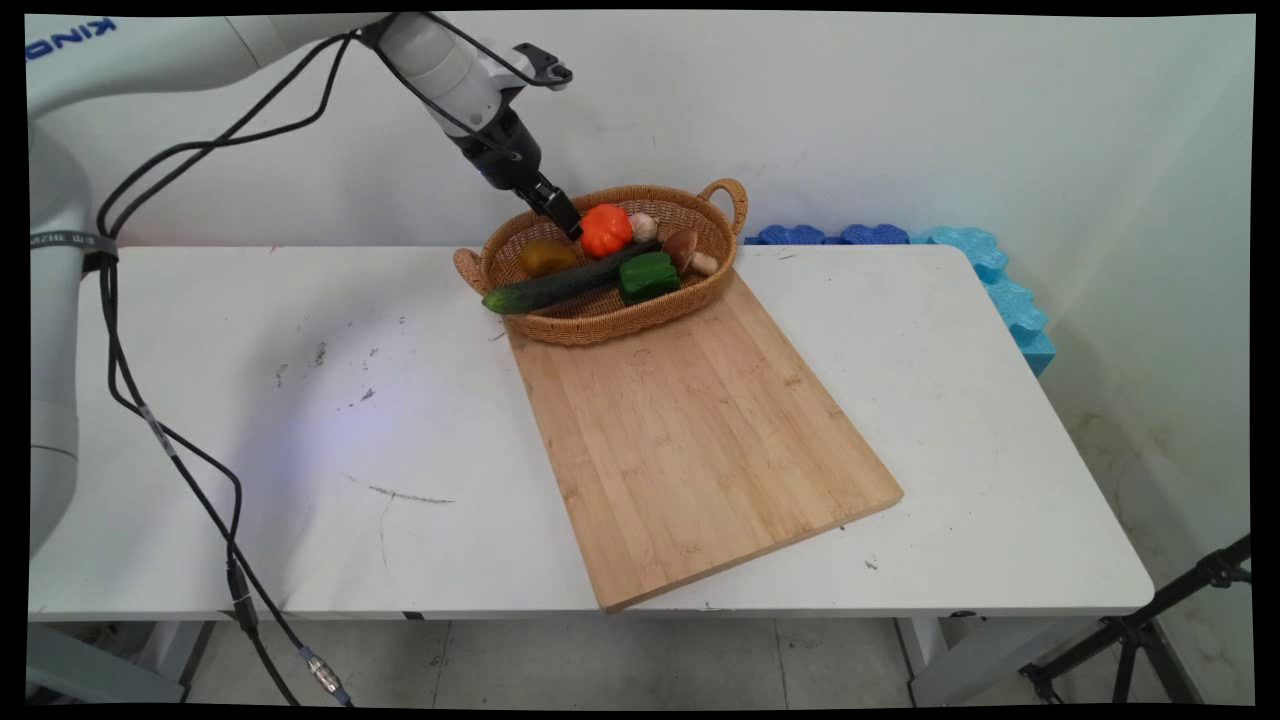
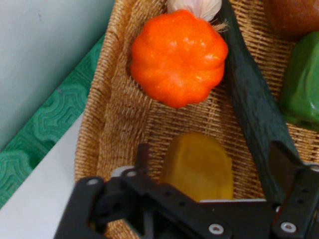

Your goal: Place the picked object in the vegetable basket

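Note:
My gripper (image 1: pixel 568 222) hangs over the left part of a wicker basket (image 1: pixel 600 328), tilted down into it. In the hand view the gripper (image 2: pixel 212 159) is open, its fingers (image 2: pixel 142 155) standing on either side of a yellowish-brown potato (image 2: pixel 199 164) just below them. The potato (image 1: pixel 546 257) lies on the basket floor. Just beyond it sits an orange pumpkin (image 1: pixel 606 230) (image 2: pixel 179 57), with a garlic bulb (image 1: pixel 643 225) (image 2: pixel 194 7) behind. A dark cucumber (image 1: pixel 560 285) (image 2: pixel 254 114) lies across the basket, beside a green pepper (image 1: pixel 648 276) (image 2: pixel 301 84) and a brown mushroom (image 1: pixel 688 250).
The basket rests on the far end of a wooden cutting board (image 1: pixel 690 440) that runs toward the table's near edge. Blue foam pieces (image 1: pixel 1000 290) lie along the wall at the back right. Black cables hang from the arm on the left.

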Available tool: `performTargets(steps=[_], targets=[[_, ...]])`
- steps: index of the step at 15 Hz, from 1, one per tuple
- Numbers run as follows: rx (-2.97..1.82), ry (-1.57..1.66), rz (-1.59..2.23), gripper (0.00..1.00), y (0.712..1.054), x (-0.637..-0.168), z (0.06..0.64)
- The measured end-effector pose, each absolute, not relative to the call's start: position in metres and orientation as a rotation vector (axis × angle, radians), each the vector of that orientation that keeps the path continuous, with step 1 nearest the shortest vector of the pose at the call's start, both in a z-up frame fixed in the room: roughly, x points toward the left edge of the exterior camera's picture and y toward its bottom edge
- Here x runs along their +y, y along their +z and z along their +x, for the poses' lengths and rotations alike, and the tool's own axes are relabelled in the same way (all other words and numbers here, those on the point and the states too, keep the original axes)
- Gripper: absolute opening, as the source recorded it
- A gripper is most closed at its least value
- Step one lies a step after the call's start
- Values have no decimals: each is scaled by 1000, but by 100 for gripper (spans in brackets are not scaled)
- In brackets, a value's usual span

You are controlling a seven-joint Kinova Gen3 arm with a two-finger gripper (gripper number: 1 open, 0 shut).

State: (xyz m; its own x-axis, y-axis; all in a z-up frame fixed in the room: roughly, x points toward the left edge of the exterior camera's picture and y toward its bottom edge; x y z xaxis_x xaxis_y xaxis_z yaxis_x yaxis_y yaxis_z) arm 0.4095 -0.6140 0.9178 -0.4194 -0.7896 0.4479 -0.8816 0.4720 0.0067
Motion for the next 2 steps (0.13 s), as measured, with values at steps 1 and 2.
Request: performTargets(steps=[1,2], targets=[[-2331,321,1390,100,918,-613,409],[-2327,321,1375,100,920,-612,408]])
